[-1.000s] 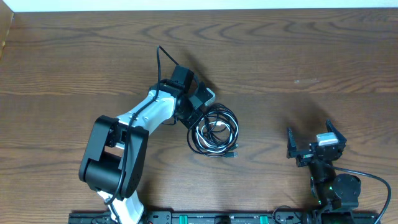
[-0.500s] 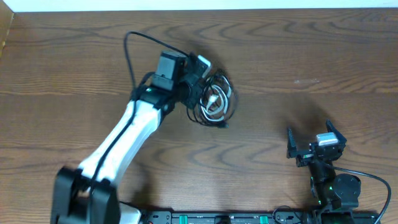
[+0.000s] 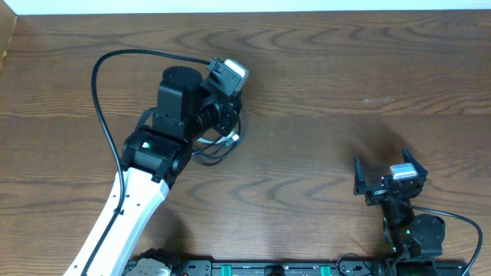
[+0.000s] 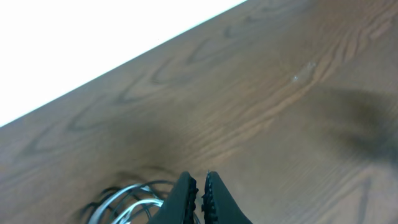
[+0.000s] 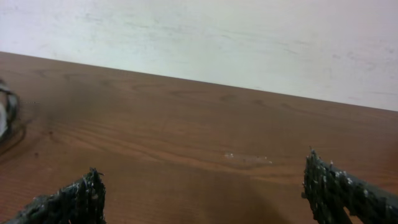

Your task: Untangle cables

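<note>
The cables [image 3: 217, 146] are a tangled bundle of thin black cords with a white cord, hanging over the table's middle. My left gripper [image 3: 221, 123] is directly over the bundle and shut on it. In the left wrist view the closed fingers [image 4: 200, 186] hide the pinched strand, and the black and white loops [image 4: 124, 200] spread to the lower left. My right gripper [image 3: 383, 167] is near the front right of the table and wide open. Nothing lies between its fingertips [image 5: 205, 186]. A bit of the bundle [image 5: 6, 109] shows at the left edge of the right wrist view.
A thick black arm cable [image 3: 107, 77] loops out to the left of my left arm. The brown wooden table [image 3: 345, 69] ends at a white wall at the back. The rail of the arm bases [image 3: 261, 268] runs along the front edge.
My left gripper has carried the cable bundle up from the table's centre. The left arm has stretched out. The right arm has not moved.
</note>
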`<state>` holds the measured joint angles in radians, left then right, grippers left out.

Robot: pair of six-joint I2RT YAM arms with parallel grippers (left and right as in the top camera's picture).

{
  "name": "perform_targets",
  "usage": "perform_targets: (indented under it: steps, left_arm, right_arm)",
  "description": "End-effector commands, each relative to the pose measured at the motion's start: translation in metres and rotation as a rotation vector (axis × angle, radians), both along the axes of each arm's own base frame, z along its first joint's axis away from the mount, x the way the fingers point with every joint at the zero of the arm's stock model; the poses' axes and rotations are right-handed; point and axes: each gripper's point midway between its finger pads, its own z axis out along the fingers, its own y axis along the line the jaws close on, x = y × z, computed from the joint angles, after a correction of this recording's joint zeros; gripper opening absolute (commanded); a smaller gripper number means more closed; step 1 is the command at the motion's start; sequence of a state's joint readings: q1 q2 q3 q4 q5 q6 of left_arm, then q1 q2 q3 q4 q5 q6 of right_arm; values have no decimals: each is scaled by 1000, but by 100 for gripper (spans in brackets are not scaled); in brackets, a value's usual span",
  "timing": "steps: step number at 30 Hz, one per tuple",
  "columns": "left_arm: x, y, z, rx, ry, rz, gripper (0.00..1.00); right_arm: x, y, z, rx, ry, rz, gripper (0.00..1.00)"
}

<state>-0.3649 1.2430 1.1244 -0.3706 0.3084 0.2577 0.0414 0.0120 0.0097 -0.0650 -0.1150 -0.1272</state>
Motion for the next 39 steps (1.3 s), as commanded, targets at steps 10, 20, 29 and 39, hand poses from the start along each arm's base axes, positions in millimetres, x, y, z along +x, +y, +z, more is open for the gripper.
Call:
perform_targets:
  steps: [10,20,29,39]
  left_arm:
    - [2,50,-46,213,153,243,28]
    - [17,127,-80,289,279,506,81]
    - [38,150,-164,353,480,543,82]
    - [51,165,-203,363,535,576,82]
  right_arm:
    - [0,-4,0,-21,-6,-19,99]
    - [0,-1,-1,4,-2,-5,99]
    - [0,-1,-1,25,2,-7,99]
    - [0,1,-1,32,3,8,99]
